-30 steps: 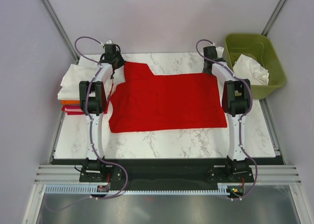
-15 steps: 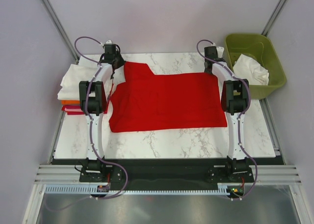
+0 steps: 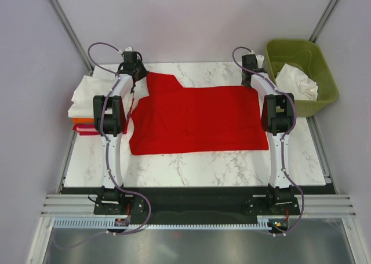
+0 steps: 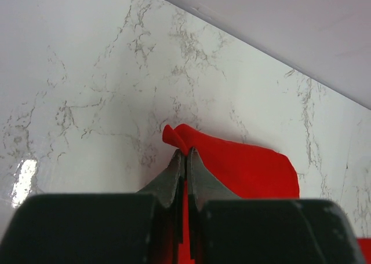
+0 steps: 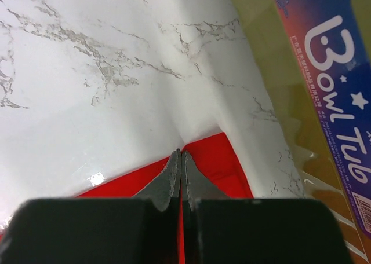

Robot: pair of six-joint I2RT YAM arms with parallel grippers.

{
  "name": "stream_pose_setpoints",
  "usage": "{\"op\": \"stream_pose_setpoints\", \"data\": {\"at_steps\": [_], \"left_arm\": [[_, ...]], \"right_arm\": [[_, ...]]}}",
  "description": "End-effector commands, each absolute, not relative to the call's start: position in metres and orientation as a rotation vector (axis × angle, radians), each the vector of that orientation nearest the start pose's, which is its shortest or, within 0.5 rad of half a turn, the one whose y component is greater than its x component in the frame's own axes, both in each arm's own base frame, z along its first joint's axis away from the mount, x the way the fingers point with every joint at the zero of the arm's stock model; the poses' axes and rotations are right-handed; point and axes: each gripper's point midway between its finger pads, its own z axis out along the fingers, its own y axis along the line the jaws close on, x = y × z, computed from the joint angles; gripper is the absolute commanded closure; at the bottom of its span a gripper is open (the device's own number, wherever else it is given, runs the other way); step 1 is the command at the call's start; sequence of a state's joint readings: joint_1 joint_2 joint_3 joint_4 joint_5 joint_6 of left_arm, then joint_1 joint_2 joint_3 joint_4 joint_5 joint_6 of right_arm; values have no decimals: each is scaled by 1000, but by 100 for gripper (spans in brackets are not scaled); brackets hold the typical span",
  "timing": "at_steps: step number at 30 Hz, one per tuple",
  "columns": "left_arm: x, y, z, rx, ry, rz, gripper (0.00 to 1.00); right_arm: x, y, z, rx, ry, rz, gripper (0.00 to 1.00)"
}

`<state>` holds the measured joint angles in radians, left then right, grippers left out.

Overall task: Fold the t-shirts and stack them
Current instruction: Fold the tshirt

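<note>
A red t-shirt lies spread flat across the marble table, its sleeve pointing to the far left. My left gripper is shut on the sleeve's far edge; in the left wrist view red cloth bunches between the closed fingers. My right gripper is at the shirt's far right corner, shut on that red hem, with cloth pinched between the fingertips. Folded t-shirts, white over orange and red, are stacked at the table's left edge.
A green tub holding a crumpled white shirt stands on the table's far right corner; its labelled wall fills the right of the right wrist view. Grey walls close in behind and at both sides.
The right gripper has closed onto the shirt's far right corner. Both arms and the shirt have otherwise stayed where they were.
</note>
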<state>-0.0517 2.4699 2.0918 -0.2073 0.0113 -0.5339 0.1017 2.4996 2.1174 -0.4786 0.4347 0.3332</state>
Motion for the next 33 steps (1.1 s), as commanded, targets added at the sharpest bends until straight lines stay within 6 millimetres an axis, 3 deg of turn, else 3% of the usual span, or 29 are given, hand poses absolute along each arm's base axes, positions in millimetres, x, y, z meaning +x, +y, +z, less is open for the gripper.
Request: {"op": "stream_pose_setpoints", "data": {"at_steps": [1,5,8,12,15,16,18,19,20,22,23,26,33], "left_arm": [[666,-61,151,-463,1986,-394,98],[662,-63,163,-451,1974,-409,98],[657,-67,175,-438,1966,-421,98],[646,-72,186,-423,1965,-418,98],[638,-76,191,-402,1969,-412,98],[635,-77,197,-398,1961,-417,98],[629,-79,193,-393,1977,-412,98],[626,-80,195,-390,1977,-415,98],[623,-81,200,-381,1973,-412,98],[617,-81,198,-381,1982,-405,98],[613,-83,207,-371,1972,-406,98],[602,-85,203,-358,1982,-392,98],[561,-82,212,-344,1960,-342,98]], "right_arm": [[611,2,38,458,2308,-272,100],[611,10,55,450,2291,-203,100],[609,15,79,451,2261,-143,100],[606,23,93,445,2251,-90,100],[597,26,99,449,2254,-62,100],[590,25,92,451,2273,-65,100],[586,27,103,454,2257,-46,100],[579,26,96,456,2276,-50,100],[576,26,107,459,2258,-42,100],[568,26,105,462,2267,-44,100],[565,26,115,463,2253,-40,100],[555,24,124,471,2244,-39,100],[529,17,134,524,2230,-59,100]]}}
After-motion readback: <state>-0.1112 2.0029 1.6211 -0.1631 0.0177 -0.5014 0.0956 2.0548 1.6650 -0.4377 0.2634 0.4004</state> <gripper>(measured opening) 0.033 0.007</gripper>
